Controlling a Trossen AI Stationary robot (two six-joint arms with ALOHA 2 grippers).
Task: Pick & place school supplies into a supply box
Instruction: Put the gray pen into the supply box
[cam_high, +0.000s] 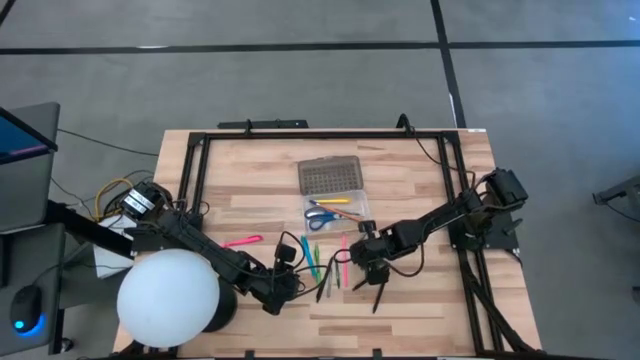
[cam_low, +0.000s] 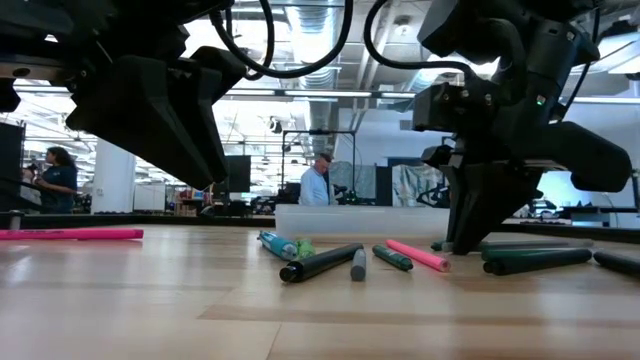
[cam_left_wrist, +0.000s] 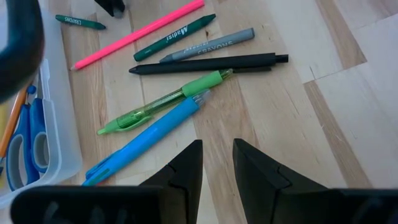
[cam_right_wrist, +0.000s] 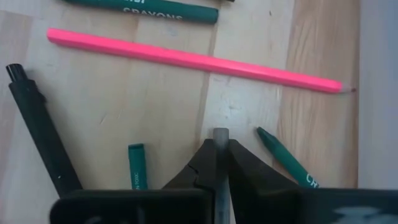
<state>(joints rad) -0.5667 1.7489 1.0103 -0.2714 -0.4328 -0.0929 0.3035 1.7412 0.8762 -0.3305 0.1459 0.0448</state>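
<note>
From above, the right hand (cam_high: 366, 262) is reaching down among the scattered pens on the pale wooden table (cam_high: 420, 310), just in front of the small clear plastic supply box (cam_high: 338, 212), whose grey grid-textured lid (cam_high: 331, 176) is lying open behind it. That overhead view is showing the blue-handled scissors (cam_high: 320, 219) and a yellow pencil (cam_high: 334, 201) sitting in the tray. The right wrist camera is giving the detail the top view is hiding: the fingers are pinched tight on the end of a thin grey crayon (cam_right_wrist: 220, 138), with a long pink pencil (cam_right_wrist: 193, 60) lying across the boards beyond it and a green crayon (cam_right_wrist: 287, 158) just beside.

The left hand (cam_high: 283, 283) is hovering near the big white sphere (cam_high: 168, 298), its fingers standing narrowly apart and holding nothing. Its wrist camera is looking over a blue pen (cam_left_wrist: 144, 144), a translucent green pen (cam_left_wrist: 165, 102) and a black pen (cam_left_wrist: 208, 63).

The table-level view alone is showing people in the room behind, and a pink marker (cam_low: 70, 234) lying well apart from the cluster.
</note>
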